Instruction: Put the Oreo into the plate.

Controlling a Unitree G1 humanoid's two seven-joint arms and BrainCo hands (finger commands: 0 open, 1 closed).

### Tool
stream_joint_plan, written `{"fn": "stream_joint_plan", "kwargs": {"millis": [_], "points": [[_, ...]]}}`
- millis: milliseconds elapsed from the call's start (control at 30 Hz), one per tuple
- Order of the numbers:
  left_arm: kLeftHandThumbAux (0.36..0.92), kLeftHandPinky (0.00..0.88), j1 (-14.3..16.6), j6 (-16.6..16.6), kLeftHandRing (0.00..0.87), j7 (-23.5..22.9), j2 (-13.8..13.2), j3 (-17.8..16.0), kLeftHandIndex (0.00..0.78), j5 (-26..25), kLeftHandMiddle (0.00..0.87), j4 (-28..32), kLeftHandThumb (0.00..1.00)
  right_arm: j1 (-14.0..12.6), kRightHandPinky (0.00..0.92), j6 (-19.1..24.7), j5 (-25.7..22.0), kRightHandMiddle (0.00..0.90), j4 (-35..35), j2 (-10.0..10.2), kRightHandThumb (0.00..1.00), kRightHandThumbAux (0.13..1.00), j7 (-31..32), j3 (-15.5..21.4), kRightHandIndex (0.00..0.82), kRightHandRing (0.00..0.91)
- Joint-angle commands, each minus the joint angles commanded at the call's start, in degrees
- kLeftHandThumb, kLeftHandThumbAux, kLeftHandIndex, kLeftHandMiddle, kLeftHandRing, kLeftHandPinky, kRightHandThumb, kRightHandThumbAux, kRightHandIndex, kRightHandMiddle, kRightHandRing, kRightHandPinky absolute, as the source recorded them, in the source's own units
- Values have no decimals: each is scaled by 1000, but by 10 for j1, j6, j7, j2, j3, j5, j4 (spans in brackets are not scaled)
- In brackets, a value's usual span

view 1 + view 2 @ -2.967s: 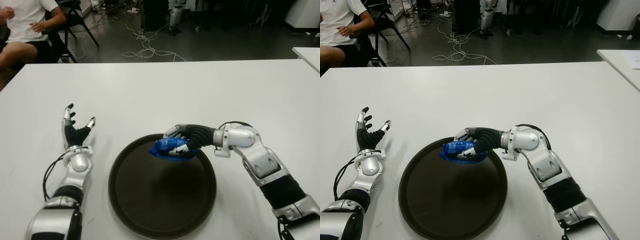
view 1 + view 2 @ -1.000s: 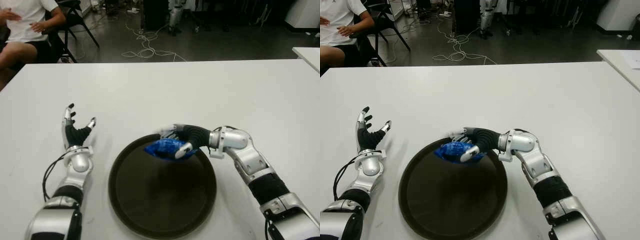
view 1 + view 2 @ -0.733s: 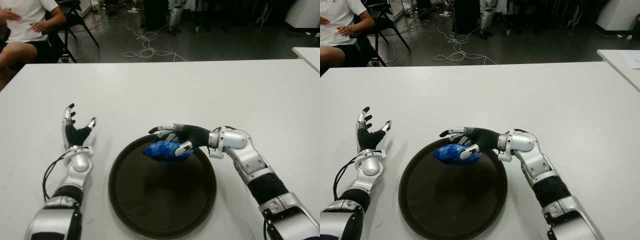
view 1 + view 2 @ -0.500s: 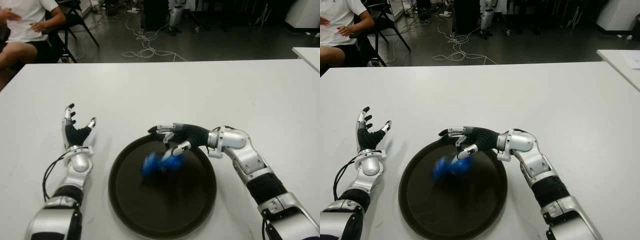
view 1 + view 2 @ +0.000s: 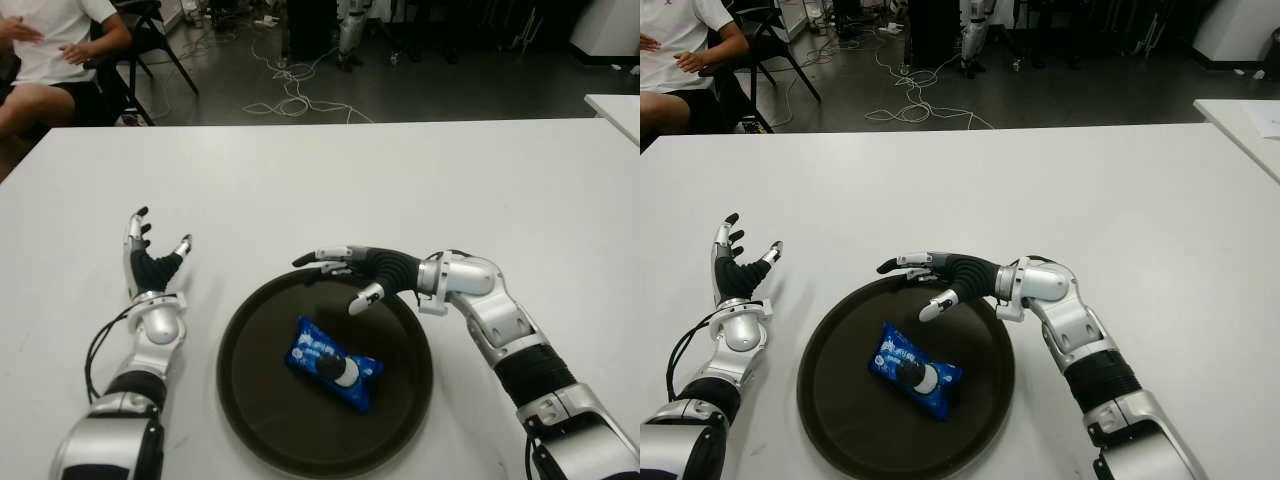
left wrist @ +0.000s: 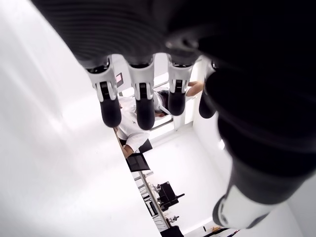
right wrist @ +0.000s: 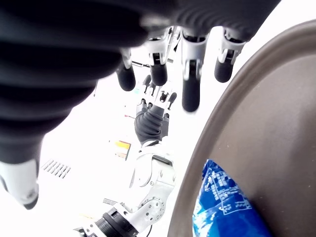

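- The white surface (image 5: 300, 180) fills most of the head views; beyond its far edge lie a dark floor with loose cables (image 5: 290, 95) and, at about 11 o'clock, a seated person (image 5: 45, 60) on a chair.
- The dark round plate (image 5: 250, 400) sits at the near middle of the surface, roughly 6 o'clock from the scene's centre.
- The right arm reaches in from 4 o'clock, and the right hand (image 5: 350, 275) hovers over the plate's far rim at its 12 to 1 o'clock. Its fingers are spread and released, grasping nothing; the right wrist view shows the same, with fingertips (image 7: 190, 98) apart above the rim.
- The left hand (image 5: 150, 262) shows at 9 o'clock of the plate, well apart from it, palm facing inward with fingers relaxed and empty. I cannot tell whether it touches the surface.
- The Oreo (image 5: 333, 363), a blue packet with a cookie printed on it, lies flat inside the plate, just right of its centre and toward 5 o'clock of it, clear of the right hand.
- Judged from this, the placing step is done: the packet is in the plate and free of both hands.
- The next move calls only for drawing the right hand back toward 4 o'clock, lifted enough not to catch the rim or nudge the packet.
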State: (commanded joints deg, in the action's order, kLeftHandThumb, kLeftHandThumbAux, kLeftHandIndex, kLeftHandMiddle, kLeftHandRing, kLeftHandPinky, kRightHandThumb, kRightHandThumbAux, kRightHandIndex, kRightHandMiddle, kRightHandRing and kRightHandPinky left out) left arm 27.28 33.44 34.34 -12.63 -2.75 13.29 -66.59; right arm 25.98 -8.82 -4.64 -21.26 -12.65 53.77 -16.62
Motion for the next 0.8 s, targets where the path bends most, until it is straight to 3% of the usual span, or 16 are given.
{"fn": "stream_joint_plan", "kwargs": {"millis": [400,800], "points": [[790,138,2,-1,104,2,1,0,102,-1,92,-1,219,6,0,-21,-6,29,-19,6,0,560,8,3,54,0],[799,161,1,-1,122,3,2,2,106,2,102,-1,209,20,0,-57,4,28,-58,6,0,604,0,5,58,0]]}}
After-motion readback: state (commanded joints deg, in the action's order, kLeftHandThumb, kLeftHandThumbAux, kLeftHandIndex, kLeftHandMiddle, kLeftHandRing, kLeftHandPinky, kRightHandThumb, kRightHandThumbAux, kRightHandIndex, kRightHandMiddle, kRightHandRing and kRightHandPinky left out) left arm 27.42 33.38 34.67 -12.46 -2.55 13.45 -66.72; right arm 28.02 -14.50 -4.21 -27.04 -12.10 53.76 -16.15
